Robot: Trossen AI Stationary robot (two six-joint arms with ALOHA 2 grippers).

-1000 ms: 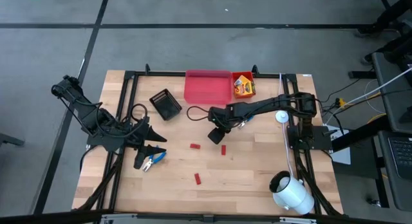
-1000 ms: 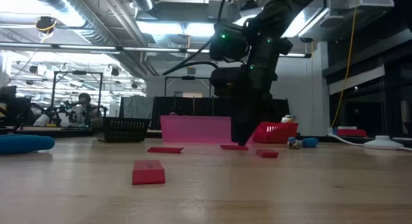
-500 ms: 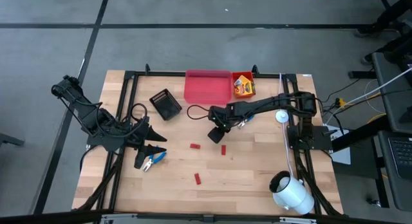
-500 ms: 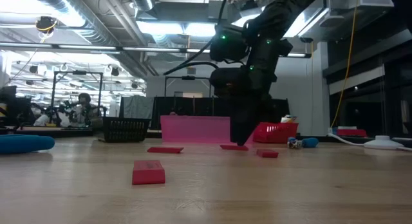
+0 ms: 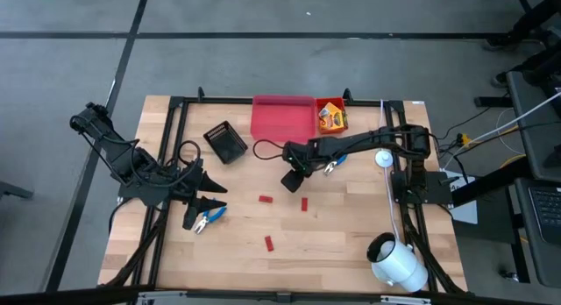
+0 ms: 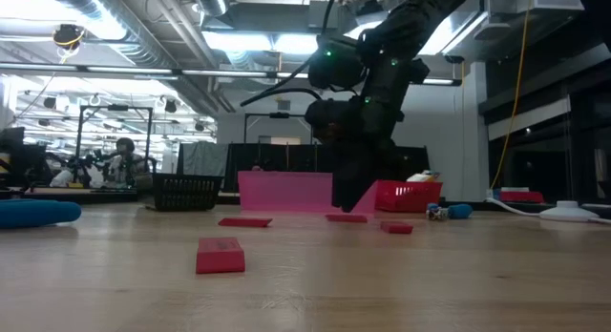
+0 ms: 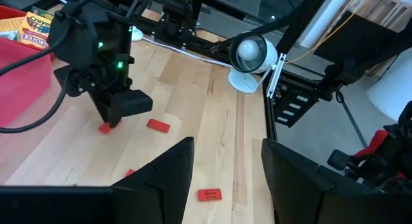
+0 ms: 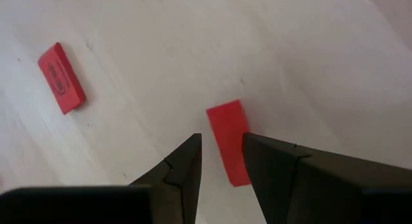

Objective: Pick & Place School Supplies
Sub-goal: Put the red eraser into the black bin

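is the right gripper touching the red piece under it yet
Cannot tell. In the right wrist view the open fingers frame one end of the red piece, overlapping it in the picture. In the low view the right gripper seems just above the table, but no gap or contact shows plainly.

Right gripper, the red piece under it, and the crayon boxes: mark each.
right gripper point(image 8: 222, 156), right wrist view, gap between fingertips
red piece point(image 8: 226, 130), right wrist view, its flat top
crayon boxes point(image 5: 331, 118), high view, printed top

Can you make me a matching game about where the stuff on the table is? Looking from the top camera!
Things:
1. crayon box
2. blue-handled tool
3. white cylinder
4. black mesh bin

Places, in the high view:
A. just left of the pink bin
B. inside the orange bin
C. table's bottom right corner
D. table's left side

Pairs: 1-B, 2-D, 3-C, 4-A
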